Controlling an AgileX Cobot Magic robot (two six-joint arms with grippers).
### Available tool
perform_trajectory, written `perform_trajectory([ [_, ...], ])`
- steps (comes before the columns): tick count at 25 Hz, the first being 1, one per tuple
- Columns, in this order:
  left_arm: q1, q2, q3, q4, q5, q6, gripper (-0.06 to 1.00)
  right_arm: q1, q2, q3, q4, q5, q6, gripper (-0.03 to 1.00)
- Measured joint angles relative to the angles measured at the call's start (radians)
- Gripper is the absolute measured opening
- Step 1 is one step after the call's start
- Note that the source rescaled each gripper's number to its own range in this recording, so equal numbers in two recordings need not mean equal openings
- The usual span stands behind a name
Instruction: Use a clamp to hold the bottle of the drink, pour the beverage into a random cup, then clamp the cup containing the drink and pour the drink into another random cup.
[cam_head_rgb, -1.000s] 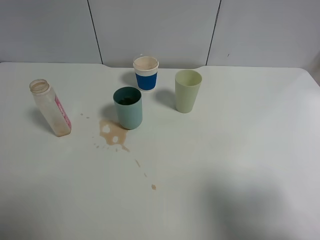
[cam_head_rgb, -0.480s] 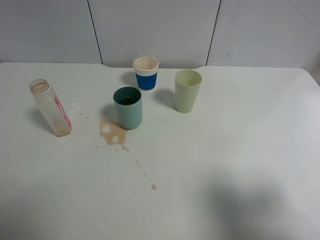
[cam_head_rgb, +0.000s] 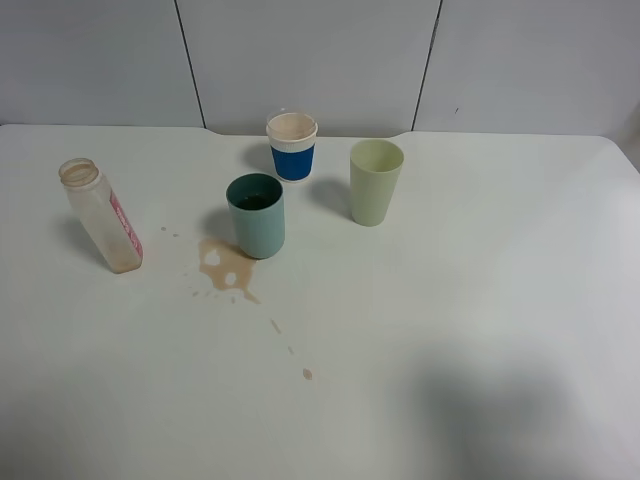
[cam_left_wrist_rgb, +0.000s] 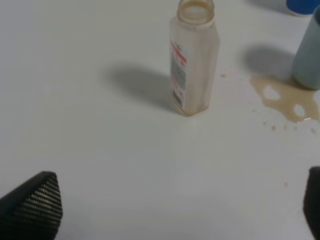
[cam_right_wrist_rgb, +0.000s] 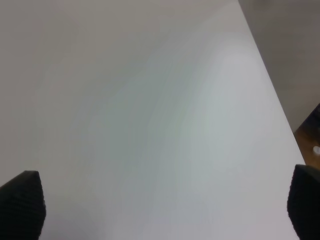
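Bottle (cam_head_rgb: 101, 217) stands nearly empty near the desk's left edge, the yellow-green cup (cam_head_rgb: 375, 181) looks empty, and the teal cup (cam_head_rgb: 257, 215) mid-desk beside a brown spill (cam_head_rgb: 224, 268) seems filled; both pours appear done. Left gripper (cam_left_wrist_rgb: 165, 207) and right gripper (cam_right_wrist_rgb: 160, 210) gape wide, holding nothing.

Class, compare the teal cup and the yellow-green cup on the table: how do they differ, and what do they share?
The teal cup is straight-sided with a dark green inside; the yellow-green cup tapers downward and is pale inside. The teal cup stands beside a brown spill; the table around the yellow-green cup looks clean. Both stand upright, without handles.
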Motion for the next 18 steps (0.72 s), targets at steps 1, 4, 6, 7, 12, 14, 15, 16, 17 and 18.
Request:
perform_trajectory([
  [1,0.000,0.000,0.000,0.000,0.000,0.000,0.93,0.000,0.000,0.000,0.000,0.000,0.000,0.90],
  [4,0.000,0.000,0.000,0.000,0.000,0.001,0.93,0.000,0.000,0.000,0.000,0.000,0.000,0.90],
  [6,0.000,0.000,0.000,0.000,0.000,0.001,0.93,0.000,0.000,0.000,0.000,0.000,0.000,0.90],
  [7,0.000,0.000,0.000,0.000,0.000,0.001,0.93,0.000,0.000,0.000,0.000,0.000,0.000,0.90],
  [12,0.000,0.000,0.000,0.000,0.000,0.001,0.93,0.000,0.000,0.000,0.000,0.000,0.000,0.90],
  [14,0.000,0.000,0.000,0.000,0.000,0.001,0.93,0.000,0.000,0.000,0.000,0.000,0.000,0.90],
  [15,0.000,0.000,0.000,0.000,0.000,0.001,0.93,0.000,0.000,0.000,0.000,0.000,0.000,0.90],
  [16,0.000,0.000,0.000,0.000,0.000,0.001,0.93,0.000,0.000,0.000,0.000,0.000,0.000,0.90],
  [17,0.000,0.000,0.000,0.000,0.000,0.001,0.93,0.000,0.000,0.000,0.000,0.000,0.000,0.90],
  [18,0.000,0.000,0.000,0.000,0.000,0.001,0.93,0.000,0.000,0.000,0.000,0.000,0.000,0.90],
])
